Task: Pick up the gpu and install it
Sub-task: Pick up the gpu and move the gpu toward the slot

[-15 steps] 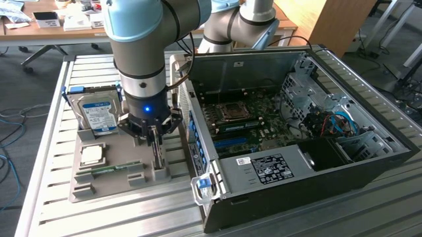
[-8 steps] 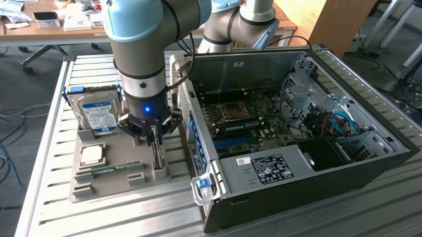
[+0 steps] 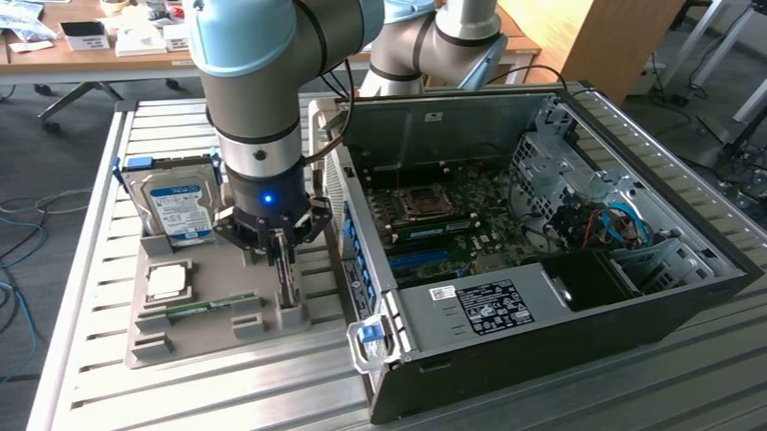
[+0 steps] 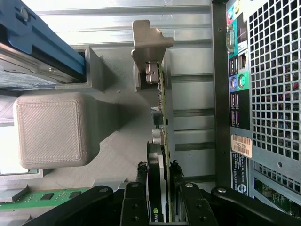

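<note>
The gpu (image 4: pixel 162 113) (edge-on) is partly hidden by the gripper (image 4: pixel 158 165).

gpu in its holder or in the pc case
In its holder: gpu stands on edge in the grey tray, outside the computer case, gripper at it.

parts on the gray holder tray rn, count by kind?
Hard drive: 1
CPU: 1
Memory stick: 1
GPU: 1, standing on edge in its slot
Total: 4
</note>
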Robot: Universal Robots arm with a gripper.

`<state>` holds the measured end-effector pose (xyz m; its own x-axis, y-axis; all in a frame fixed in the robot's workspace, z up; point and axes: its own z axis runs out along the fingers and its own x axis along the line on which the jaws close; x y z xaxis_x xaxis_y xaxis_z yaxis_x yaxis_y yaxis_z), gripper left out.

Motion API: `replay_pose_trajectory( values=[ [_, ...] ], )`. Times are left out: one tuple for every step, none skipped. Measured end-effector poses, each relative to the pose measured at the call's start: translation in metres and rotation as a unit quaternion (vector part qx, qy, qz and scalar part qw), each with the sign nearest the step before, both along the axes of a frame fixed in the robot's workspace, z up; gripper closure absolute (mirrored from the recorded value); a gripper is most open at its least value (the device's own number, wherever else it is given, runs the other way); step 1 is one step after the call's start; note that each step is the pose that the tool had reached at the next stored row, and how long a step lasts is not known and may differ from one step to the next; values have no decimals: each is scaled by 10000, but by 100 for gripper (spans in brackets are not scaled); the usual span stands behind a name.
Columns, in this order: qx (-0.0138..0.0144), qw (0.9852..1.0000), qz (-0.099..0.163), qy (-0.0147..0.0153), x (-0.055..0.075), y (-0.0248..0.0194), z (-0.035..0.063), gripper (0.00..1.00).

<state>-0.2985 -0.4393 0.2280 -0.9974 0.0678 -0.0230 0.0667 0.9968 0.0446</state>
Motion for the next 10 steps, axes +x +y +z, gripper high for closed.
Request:
replay_pose_trajectory(
  values=[
    [0,10000,0,0,0,0,0,67],
    [0,10000,0,0,0,0,0,67],
    [0,10000,0,1,0,0,0,68],
    [0,10000,0,0,0,0,0,73],
    [0,10000,0,0,0,0,0,73],
    [0,10000,0,0,0,0,0,73],
    [0,10000,0,0,0,0,0,73],
    [0,10000,0,0,0,0,0,73],
    [0,10000,0,0,0,0,0,73],
    [0,10000,0,0,0,0,0,73]
  ],
)
